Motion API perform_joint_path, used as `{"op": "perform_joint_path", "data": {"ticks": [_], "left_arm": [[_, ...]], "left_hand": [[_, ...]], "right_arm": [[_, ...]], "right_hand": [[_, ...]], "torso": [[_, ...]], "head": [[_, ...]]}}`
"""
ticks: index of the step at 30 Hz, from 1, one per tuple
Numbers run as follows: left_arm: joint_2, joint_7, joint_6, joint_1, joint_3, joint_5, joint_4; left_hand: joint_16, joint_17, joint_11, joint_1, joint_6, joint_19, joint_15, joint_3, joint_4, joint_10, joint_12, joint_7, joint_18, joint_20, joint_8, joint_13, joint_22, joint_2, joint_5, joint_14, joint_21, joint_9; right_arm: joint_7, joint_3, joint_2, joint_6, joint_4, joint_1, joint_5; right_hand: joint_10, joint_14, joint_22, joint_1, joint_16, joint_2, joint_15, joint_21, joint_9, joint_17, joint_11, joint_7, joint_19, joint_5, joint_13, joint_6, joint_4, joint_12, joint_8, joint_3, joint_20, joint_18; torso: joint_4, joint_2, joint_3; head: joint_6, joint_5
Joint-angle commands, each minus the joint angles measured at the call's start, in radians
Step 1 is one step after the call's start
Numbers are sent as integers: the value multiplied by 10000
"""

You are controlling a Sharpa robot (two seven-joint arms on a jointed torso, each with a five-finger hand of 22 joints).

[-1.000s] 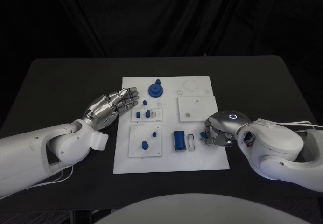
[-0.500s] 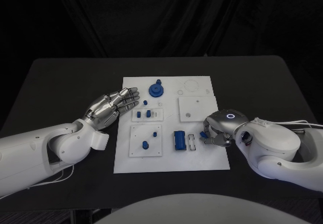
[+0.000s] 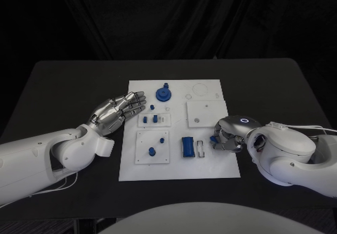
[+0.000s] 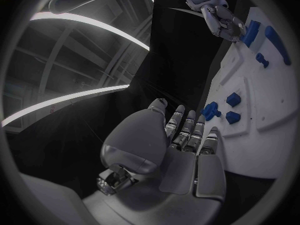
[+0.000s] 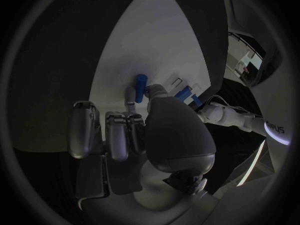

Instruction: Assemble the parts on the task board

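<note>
1. Two white arms reach onto a black table [image 3: 70, 83], one from each side of the white task board [image 3: 179, 168].
2. Nearest on the board, a blue block [image 3: 187, 146] lies beside a narrow slot, with a left-hand plate carrying two small blue pegs [image 3: 152, 152].
3. Right hand [image 3: 228, 136]: at the board's right edge, level with the block; its fingers are curled in, and the right wrist view shows a small blue cylinder [image 5: 141, 87] pinched at the fingertips [image 5: 154, 90].
4. Left hand [image 3: 116, 112]: held above the board's left edge, fingers straight and slightly spread, holding nothing; the fingertips [image 3: 138, 100] overlap the board's margin.
5. Middle of the board: a small plate with two short blue parts [image 3: 149, 119], just beside the left fingertips; opposite it, a square white plate [image 3: 204, 113].
6. Far end: a round blue gear-like part [image 3: 163, 93] with an upright post, and a faint circular outline [image 3: 198, 88] to its right.
</note>
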Motion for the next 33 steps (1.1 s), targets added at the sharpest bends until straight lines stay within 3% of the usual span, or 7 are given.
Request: {"op": "perform_joint_path", "data": {"ticks": [1, 10, 21, 26, 33], "left_arm": [[14, 85, 188, -22, 6, -16, 7], [23, 80, 219, -42, 6, -16, -6], [38, 60, 234, -64, 6, -16, -32], [58, 50, 243, -72, 6, -16, -39], [53, 46, 242, -78, 6, -16, -34]], "left_hand": [[61, 14, 42, 30, 70, 38, 89, 52, -13, 48, 34, 938, -127, -6, 42, 16, 11, -60, 32, 5, 58, 15], [69, 13, 57, 20, 72, 42, 99, 69, -16, 61, 36, 949, -140, -6, 48, 16, 11, -61, 34, 6, 57, 14], [78, 13, 68, 8, 85, 44, 106, 81, -10, 78, 62, 960, -147, -6, 55, 19, 11, -53, 31, 7, 57, 16], [71, 12, 70, 5, 84, 45, 107, 82, -8, 80, 63, 962, -149, -6, 56, 19, 11, -53, 30, 5, 57, 16], [71, 12, 70, 5, 84, 45, 107, 82, -8, 80, 63, 962, -149, -6, 56, 19, 11, -53, 30, 5, 57, 16]], "right_arm": [[-73, -108, -76, -641, -65, -97, 2162], [561, -105, -274, -1922, 138, -94, 4593], [1247, -103, -373, -3063, 440, -91, 5484], [1367, -103, -327, -3259, 503, -92, 5541], [1180, -104, -209, -2927, 467, -94, 5541]], "right_hand": [[1062, 1032, 1987, -17, 25, -87, 7, 52, -4168, 2634, -7, -1, 260, 15, 2634, 90, -486, 15, 61, 550, 17, -55], [1062, 1032, 1999, -143, 25, -131, -44, 104, -4053, 2634, -70, -77, 286, -283, 2634, 145, -452, 15, 244, 650, -28, -63], [1062, 1032, 2053, -129, 25, -232, -108, 303, -3950, 2634, -134, -139, 378, -246, 2634, 180, -561, 15, 406, 779, -91, -104], [1062, 1032, 2057, -145, 25, -258, -116, 320, -3936, 2634, -138, -141, 389, -280, 2634, 157, -580, 15, 422, 798, -102, -107], [1062, 1032, 2045, -210, 25, -246, -116, 296, -3923, 2634, -134, -132, 385, -452, 2634, 95, -578, 15, 430, 843, -113, -101]], "torso": [[-7, 1, -2], [-7, 7, 7], [4, -7, 3], [6, -6, 6], [-9, -1, -3]], "head": [[2, 6], [2, 34], [2, 2], [2, 35], [2, 68]]}}
